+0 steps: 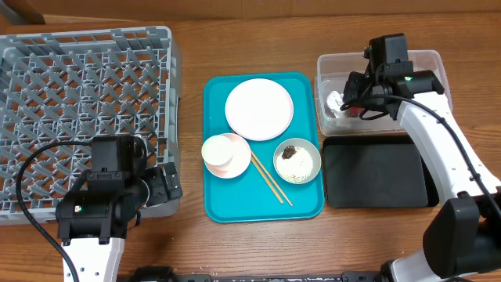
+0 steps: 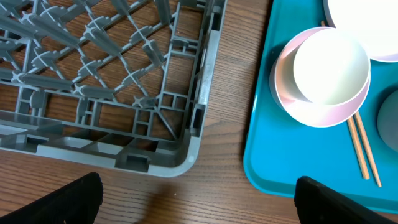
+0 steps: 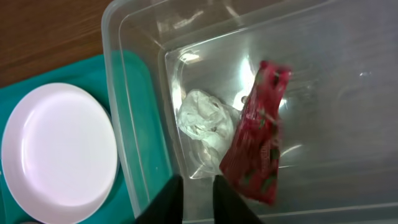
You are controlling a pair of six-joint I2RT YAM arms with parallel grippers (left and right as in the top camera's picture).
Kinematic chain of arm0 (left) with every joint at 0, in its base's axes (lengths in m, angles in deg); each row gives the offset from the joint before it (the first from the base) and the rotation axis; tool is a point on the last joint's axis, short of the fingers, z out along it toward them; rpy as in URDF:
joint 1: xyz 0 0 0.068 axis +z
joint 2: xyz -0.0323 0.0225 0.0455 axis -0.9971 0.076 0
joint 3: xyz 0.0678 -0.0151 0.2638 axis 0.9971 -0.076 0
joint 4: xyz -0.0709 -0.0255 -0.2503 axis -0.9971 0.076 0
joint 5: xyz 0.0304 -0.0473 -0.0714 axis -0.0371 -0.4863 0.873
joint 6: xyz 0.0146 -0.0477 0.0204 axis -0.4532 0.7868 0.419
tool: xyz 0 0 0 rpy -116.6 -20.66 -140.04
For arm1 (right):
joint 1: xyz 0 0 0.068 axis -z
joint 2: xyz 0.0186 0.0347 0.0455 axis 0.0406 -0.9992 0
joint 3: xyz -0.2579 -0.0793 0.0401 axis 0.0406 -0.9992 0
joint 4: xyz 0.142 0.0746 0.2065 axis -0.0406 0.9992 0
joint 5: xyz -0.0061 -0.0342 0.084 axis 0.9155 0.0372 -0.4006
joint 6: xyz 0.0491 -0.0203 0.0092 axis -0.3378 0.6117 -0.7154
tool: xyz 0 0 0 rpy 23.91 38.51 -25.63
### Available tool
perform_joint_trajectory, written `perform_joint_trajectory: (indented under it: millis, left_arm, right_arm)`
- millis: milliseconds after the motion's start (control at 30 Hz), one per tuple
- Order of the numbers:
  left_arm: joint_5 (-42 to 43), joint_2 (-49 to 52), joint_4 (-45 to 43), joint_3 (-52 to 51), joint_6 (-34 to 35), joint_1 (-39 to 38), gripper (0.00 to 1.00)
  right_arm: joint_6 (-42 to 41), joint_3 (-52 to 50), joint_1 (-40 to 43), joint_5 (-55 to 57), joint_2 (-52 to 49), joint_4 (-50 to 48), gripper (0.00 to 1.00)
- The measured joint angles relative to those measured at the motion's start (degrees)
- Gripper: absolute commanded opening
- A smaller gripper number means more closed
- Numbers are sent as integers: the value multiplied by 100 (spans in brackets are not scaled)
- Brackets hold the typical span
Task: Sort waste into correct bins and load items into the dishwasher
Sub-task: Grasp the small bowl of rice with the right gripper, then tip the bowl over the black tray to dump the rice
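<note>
**Waste step: wrapper and tissue in the tub, dishware untouched**

Found right gripper (image 1: 354, 100) poised over the clear plastic tub (image 1: 337, 66), upper right of the overhead frame. Saw fingers (image 3: 166, 200) at the bottom edge of the wrist view, parted by a narrow slit and pinching nothing. Logged crinkled red wrapper (image 3: 258, 146) lying inside the tub: glossy film, blurred at the edges, just beside one finger (cannot tell whether touching). Logged crumpled white tissue (image 3: 202, 121) next to it, soft and creased against the smooth transparent floor. Judged the placement deliberate: dry rubbish gathered in the walled tub, apart from the shallow black tray (image 1: 376, 174) directly below in frame.

Found left gripper (image 2: 199, 202) spread wide and empty, high over the wooden tabletop (image 2: 224, 93), between the corner of the grey lattice dish rack (image 2: 124, 81) and the teal tray (image 2: 264, 155). Read as staged for the nearest dishware: small white cup (image 2: 329, 65) nested in the pale pink cup (image 2: 305, 112), both smooth and round.

Noted elsewhere on the teal tray:
- round white plate (image 1: 259, 109), glossy
- greyish-white bowl (image 1: 316, 155) holding rice grains (image 1: 304, 166) and a brown lump (image 1: 290, 151)
- two thin wooden chopsticks (image 1: 270, 178), laid diagonally

Judged rice and lump not yet sorted, rack not yet loaded.
</note>
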Motion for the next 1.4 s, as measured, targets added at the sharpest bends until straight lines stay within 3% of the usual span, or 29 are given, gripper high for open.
perform_joint_trajectory:
  millis: [200,367,467,633,833,1000,1233,1400]
  left_arm:
    - [0,0,2,0,0,0,100]
    - [-2,0,-13,0,0,0,100]
    - [0,0,-17,0,0,0,100]
    - [0,0,-20,0,0,0,100]
    - [0,0,-7,0,0,0,100]
    - [-2,0,-7,0,0,0,100]
    - [-2,0,-4,0,0,0,100]
    - [0,0,-4,0,0,0,100]
  right_arm:
    - [295,85,-26,-479,459,544,45]
    - [654,153,-638,-922,1154,1519,50]
    - [579,-160,-1716,-734,1318,1178,58]
    - [531,-955,-2994,-516,1204,339,58]
    - [105,-1707,-3407,-101,509,-562,57]
    - [-57,-1755,-3407,-90,-155,-826,48]
    - [-267,-1770,-3407,-114,-612,-839,8]
    - [-321,-1574,-3407,118,-496,-466,4]
